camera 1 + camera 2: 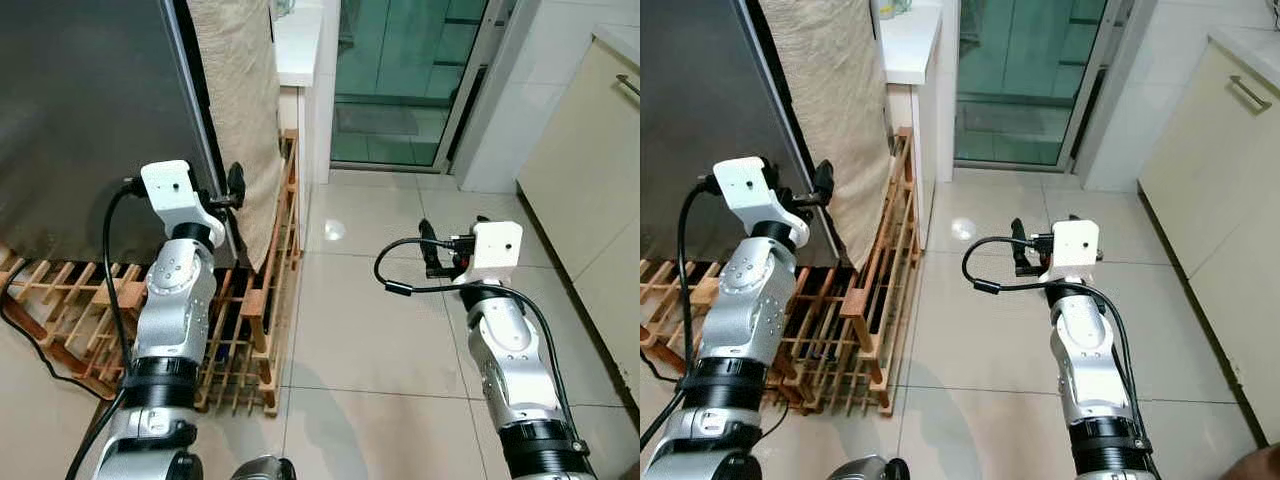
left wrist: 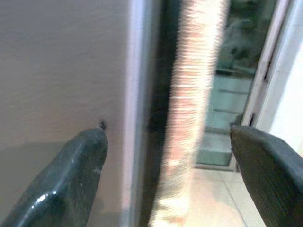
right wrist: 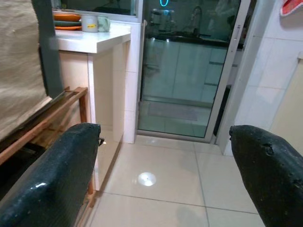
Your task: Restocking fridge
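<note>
Where visible, one fridge door (image 1: 80,120), two open grippers: left gripper (image 2: 165,156), right gripper (image 3: 165,156).

Fridge door (image 1: 90,120): at far left, standing on the wooden rack (image 1: 250,320).
Cloth (image 1: 240,110): hanging just right of the door's edge, above the rack.
Left gripper (image 1: 236,185): at the door's right edge, between door and cloth.
Counter (image 1: 298,40): behind and right of the cloth, against the wall.
Bowls and cup (image 3: 80,21): on the counter.
Glass door (image 1: 410,80): straight ahead, right of the counter.
Right gripper (image 1: 428,245): over the tiled floor (image 1: 370,340), well apart from the fridge.
Cabinet (image 1: 590,200): along the right side.
</note>
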### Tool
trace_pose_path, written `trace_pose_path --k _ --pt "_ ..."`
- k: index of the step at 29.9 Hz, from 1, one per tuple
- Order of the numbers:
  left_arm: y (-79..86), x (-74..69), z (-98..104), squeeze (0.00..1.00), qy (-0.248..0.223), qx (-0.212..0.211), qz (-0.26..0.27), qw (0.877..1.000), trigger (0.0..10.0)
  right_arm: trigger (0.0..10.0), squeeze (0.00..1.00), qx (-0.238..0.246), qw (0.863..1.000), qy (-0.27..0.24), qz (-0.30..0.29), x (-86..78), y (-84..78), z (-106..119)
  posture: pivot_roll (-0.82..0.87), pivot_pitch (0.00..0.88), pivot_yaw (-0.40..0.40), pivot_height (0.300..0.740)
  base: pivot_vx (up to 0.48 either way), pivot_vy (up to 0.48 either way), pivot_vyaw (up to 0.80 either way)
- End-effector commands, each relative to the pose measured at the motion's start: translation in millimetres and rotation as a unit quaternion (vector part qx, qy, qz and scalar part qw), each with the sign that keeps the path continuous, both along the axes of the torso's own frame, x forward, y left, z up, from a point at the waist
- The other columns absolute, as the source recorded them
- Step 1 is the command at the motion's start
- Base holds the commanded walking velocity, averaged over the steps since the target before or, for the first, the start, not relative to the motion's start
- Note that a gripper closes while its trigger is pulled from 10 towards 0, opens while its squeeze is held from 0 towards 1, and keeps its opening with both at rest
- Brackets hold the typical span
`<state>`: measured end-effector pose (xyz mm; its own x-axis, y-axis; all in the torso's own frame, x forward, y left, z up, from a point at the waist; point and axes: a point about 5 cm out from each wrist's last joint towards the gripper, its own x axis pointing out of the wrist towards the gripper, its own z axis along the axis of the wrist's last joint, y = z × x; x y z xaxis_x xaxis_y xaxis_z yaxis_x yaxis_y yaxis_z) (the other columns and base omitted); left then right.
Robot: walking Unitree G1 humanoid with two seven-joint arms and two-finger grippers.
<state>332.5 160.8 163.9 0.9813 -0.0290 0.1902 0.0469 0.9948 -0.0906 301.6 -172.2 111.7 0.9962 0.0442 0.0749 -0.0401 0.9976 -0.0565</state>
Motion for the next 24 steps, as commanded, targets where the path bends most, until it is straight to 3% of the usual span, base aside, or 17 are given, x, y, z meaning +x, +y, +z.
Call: trace_pose_path --k 1,6,12,18,24 --pt "-8.3 -2.3 0.5 0.0 -0.001 0.008 -0.017 1.0 10.0 10.0 0.0 0.001 1.0 -0.009 0.0 0.4 -0.9 4.6 -0.04 0.0 0.023 0.74 0.0 0.0 0.0" --pt "-15.3 -4.1 3.9 0.0 -0.01 0.011 -0.024 1.0 10.0 10.0 0.0 0.008 1.0 -0.014 0.014 1.5 5.4 5.9 -0.04 0.0 0.025 0.74 0.0 0.0 0.0" --pt "-11.1 0.9 7.1 0.0 -0.009 0.018 -0.008 1.0 10.0 10.0 0.0 0.003 0.999 -0.017 0.034 1.6 11.9 6.8 -0.04 0.0 0.031 0.74 0.0 0.0 0.0" --pt "-3.6 5.3 5.4 0.0 0.007 0.0 0.024 1.0 10.0 10.0 0.0 0.003 0.999 -0.014 0.035 0.9 11.9 5.4 -0.05 0.0 0.032 0.74 0.0 0.0 0.0" --pt "-4.8 15.7 10.5 0.0 0.016 -0.044 0.031 0.998 10.0 10.0 0.0 0.001 0.999 -0.013 0.037 1.3 11.8 5.0 -0.05 0.0 0.032 0.74 0.0 0.0 0.0"
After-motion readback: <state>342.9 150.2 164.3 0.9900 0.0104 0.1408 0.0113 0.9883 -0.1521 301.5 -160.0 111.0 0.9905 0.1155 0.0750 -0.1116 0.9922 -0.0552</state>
